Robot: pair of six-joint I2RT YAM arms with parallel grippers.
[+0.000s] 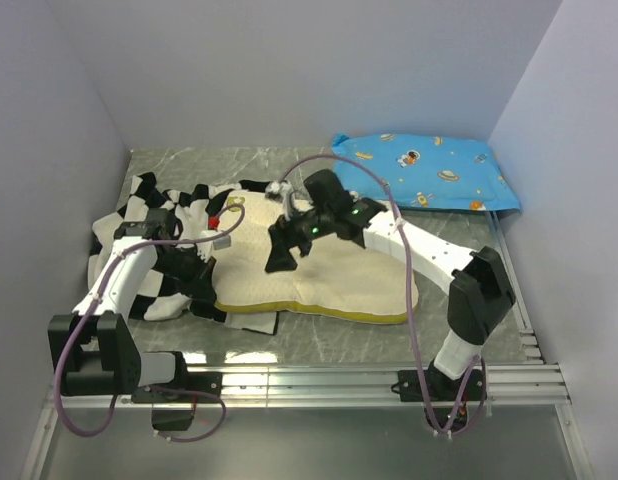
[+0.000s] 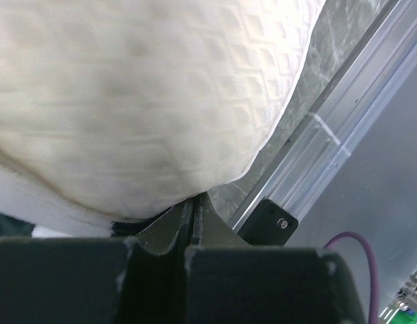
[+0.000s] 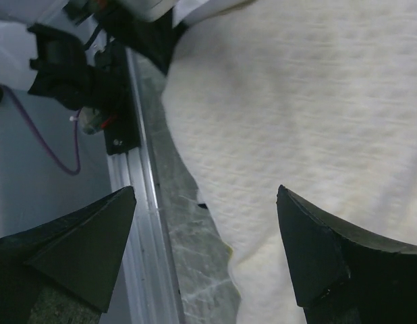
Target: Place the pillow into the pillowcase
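The cream pillow (image 1: pixel 329 275) lies flat in the middle of the table, its left end over the black and white checkered pillowcase (image 1: pixel 154 215). The pillowcase is bunched at the left. My left gripper (image 1: pixel 201 285) is above the pillowcase at the pillow's near left corner. In the left wrist view the gripper (image 2: pixel 195 206) is shut, with its tips tucked under the bulging pillow (image 2: pixel 141 88) beside white pillowcase fabric (image 2: pixel 40 209); nothing shows between the jaws. My right gripper (image 1: pixel 281 255) hovers over the pillow's left part, open and empty (image 3: pixel 206 196).
A blue cartoon-print pillow (image 1: pixel 429 170) lies at the back right against the wall. An aluminium rail (image 1: pixel 389 380) runs along the table's near edge and shows in both wrist views (image 2: pixel 330 135) (image 3: pixel 137 223). Walls close in the left, back and right.
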